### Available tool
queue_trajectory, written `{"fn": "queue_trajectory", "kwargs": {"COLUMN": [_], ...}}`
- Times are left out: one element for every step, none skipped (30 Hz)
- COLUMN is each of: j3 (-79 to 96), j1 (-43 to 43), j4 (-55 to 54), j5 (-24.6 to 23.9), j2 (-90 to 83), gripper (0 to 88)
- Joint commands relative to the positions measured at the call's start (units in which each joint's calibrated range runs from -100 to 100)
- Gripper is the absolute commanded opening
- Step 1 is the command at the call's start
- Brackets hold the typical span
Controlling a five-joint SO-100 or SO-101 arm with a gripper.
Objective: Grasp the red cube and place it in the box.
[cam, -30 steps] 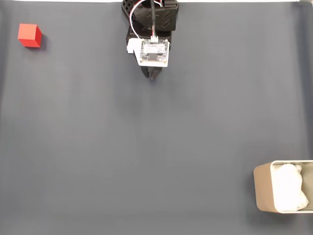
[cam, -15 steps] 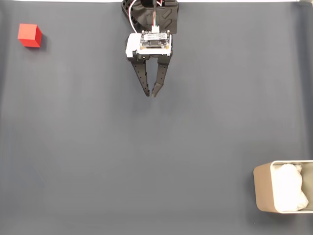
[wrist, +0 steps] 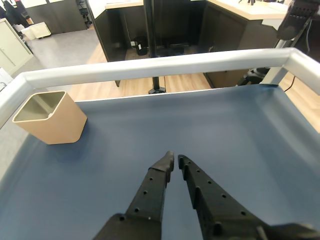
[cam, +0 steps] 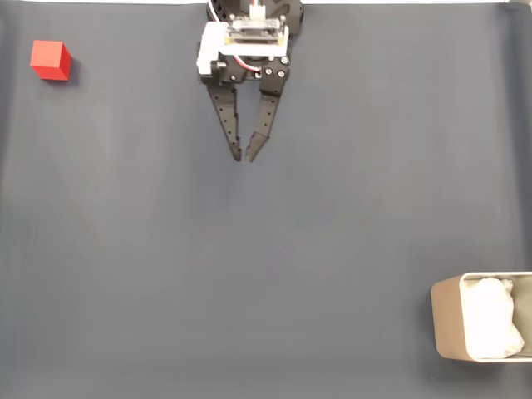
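The red cube (cam: 50,60) rests on the dark mat in the fixed view's far upper left corner. The beige box (cam: 445,321) with white wrinkly lining stands at the lower right edge; the wrist view shows the box (wrist: 54,125) at upper left, ahead of the fingers. My gripper (cam: 244,155) hangs at top centre of the fixed view, pointing down the picture, well right of the cube and far from the box. Its black fingertips nearly touch with nothing between them; the gripper (wrist: 175,158) is shut in the wrist view too.
A dark blue-grey mat (cam: 266,266) covers the whole table. A pale metal rail (wrist: 160,65) runs along the table's far edge in the wrist view, with an office floor and desks beyond it.
The gripper has tilted out from a folded pose, so both fingers now show at full length. Since half a second ago it has drifted slightly left. Cube and box have not moved.
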Motion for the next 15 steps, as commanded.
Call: {"fn": "queue_trajectory", "kwargs": {"j3": [-6.86, -7.86, -8.96, -10.05, -11.15, -12.43, -13.52, -14.71, -16.08, -17.26, -18.45, -19.63, -20.64, -21.64, -22.55], "j1": [0.78, 0.92, 1.06, 1.28, 1.63, 2.13, 2.62, 3.33, 4.26, 5.18, 6.25, 7.45, 8.59, 9.87, 11.22], "j4": [0.36, 0.36, 0.36, 0.36, 0.36, 0.36, 0.36, 0.36, 0.44, 0.52, 0.77, 1.10, 1.43, 1.75, 2.00], "j5": [0.54, 0.54, 0.54, 0.44, 0.44, 0.39, 0.39, 0.34, 0.29, 0.24, 0.20, 0.20, 0.29, 0.34, 0.39], "j2": [2.38, 2.98, 3.76, 4.54, 5.32, 6.36, 7.32, 8.27, 9.48, 10.61, 11.56, 12.52, 13.38, 14.25, 15.11], "gripper": [0.3, 0.3, 0.3, 0.3, 0.3, 0.3, 0.3, 0.3, 0.4, 0.4, 0.4, 0.4, 0.4, 0.4, 0.4]}}
